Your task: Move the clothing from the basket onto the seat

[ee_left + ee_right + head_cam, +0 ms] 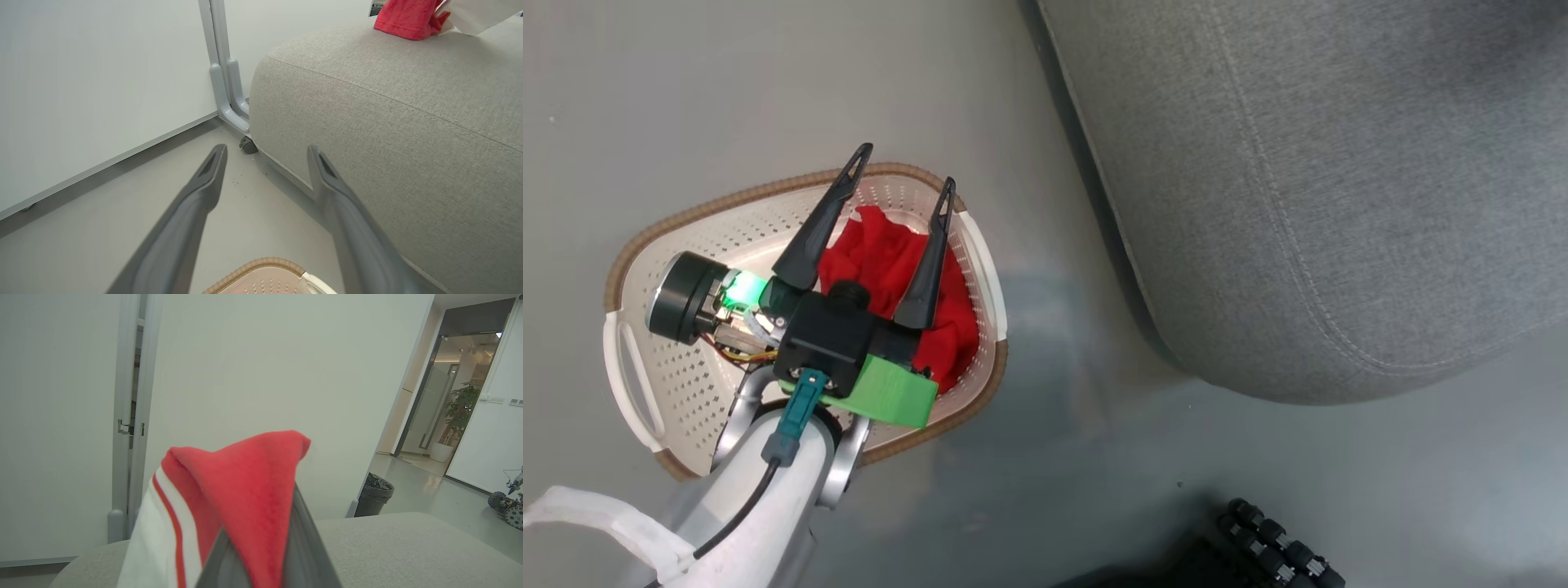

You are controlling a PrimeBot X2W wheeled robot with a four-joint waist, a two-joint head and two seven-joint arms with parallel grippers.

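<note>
Clothing (882, 261) in two lots, task judged roughly half done at best. First garment (947, 343), plain red from here, crumpled in the basket (686, 376) on the floor (1094, 490) just beside the seat (1339, 204), off its rounded corner; not yet lifted. Left gripper (907, 164) over that garment, jaws spread wide, fingers (809, 237) pointing level well above the basket with nothing pinched. Hovering above the fabric, not touching it. Second garment (245, 490), red with a white panel and a red stripe, clamped between the closed fingers of the right gripper (259, 522), up over the seat top. Same piece in the left wrist view as a red bunch toward the far side of the seat top, resting on the cushion or just above it; cannot tell which. Not yet released, so not counted as placed. Remaining, as a guess: let go of the second garment on the seat, then close on the one beside the seat in the basket, lift it clear of the brown rim, carry it across to the seat, drop it. No lettering or number readable on either piece.
</note>
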